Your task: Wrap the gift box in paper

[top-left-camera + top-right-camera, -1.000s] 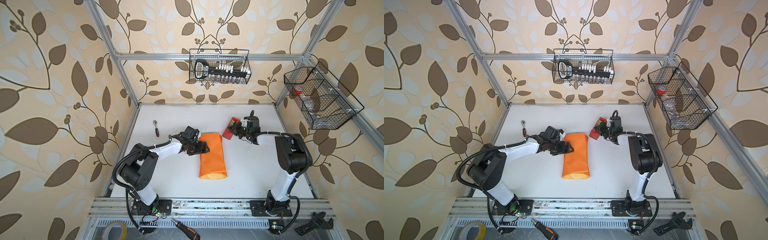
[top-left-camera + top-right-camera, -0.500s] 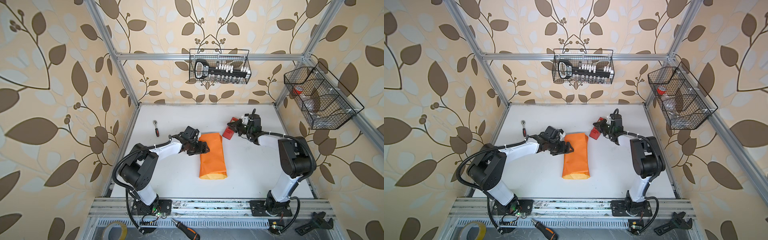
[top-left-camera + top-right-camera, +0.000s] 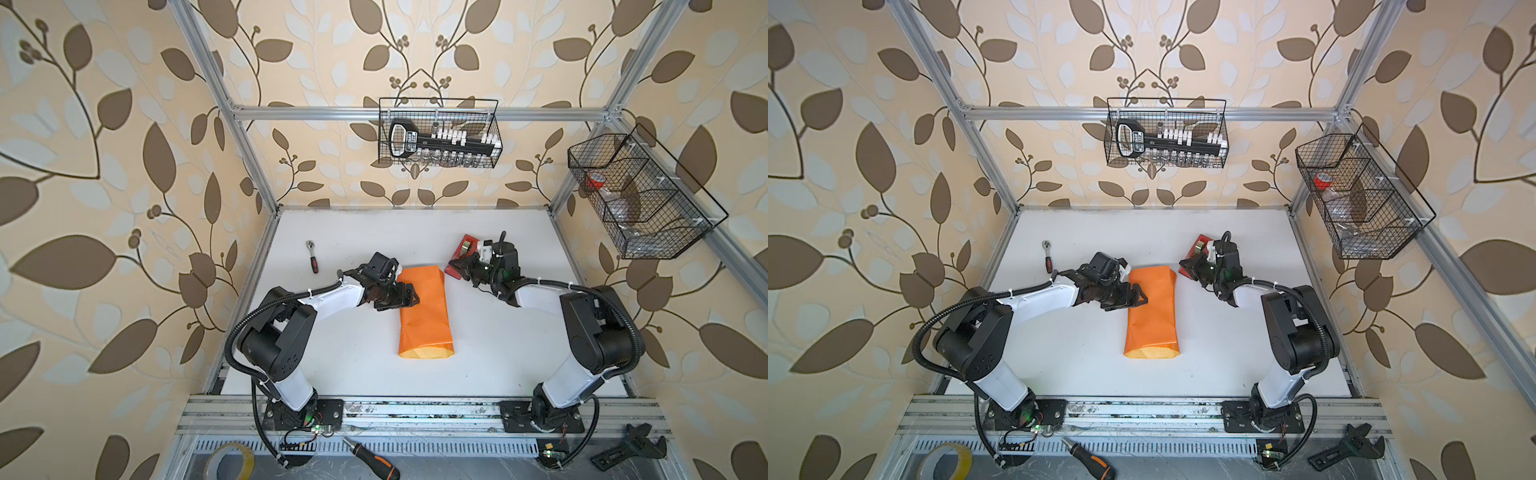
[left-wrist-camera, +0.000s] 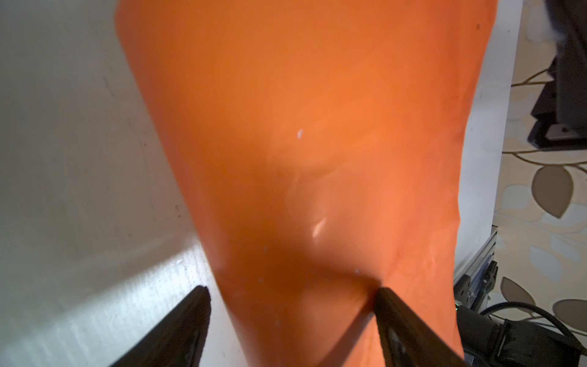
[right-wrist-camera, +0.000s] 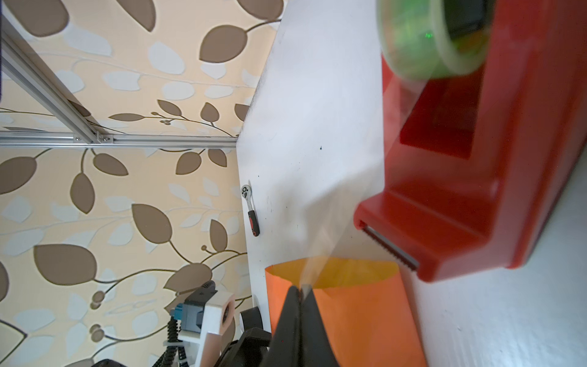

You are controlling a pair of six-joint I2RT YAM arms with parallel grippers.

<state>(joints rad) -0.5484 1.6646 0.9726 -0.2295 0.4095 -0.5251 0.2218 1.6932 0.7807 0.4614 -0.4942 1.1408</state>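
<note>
Lying lengthwise mid-table [image 3: 374, 232], the paper [image 3: 424, 307] is folded into a flat orange tube, its pale yellow inner face showing at the near end in both top views and at the far open end in the right wrist view [image 5: 333, 270]. The gift box is hidden, none of it shows anywhere, and I cannot tell where it sits under the wrap. The left gripper [image 3: 411, 296] is down at the tube's left long edge with its jaws spread wide and holding nothing; in the left wrist view 1 finger [image 4: 400, 317] is on the orange surface and the other is over bare table. The right gripper [image 5: 300, 292] is closed tight, pinching the end of a clear tape strip [image 5: 349, 190] that runs back to the roll on the red tape dispenser [image 3: 464, 246]. The dispenser stands just beside the tube's far right corner, and the right gripper [image 3: 1183, 264] covers part of it from above. A ratchet [image 3: 312, 257] lies well apart to the left. 2 wire baskets hang on the walls, 1 at the back [image 3: 440, 133] and 1 on the right [image 3: 640, 195]. At the front rail lie a tape roll [image 3: 230, 461], a screwdriver [image 3: 374, 457] and an adjustable wrench [image 3: 627, 451], all off the work surface.
</note>
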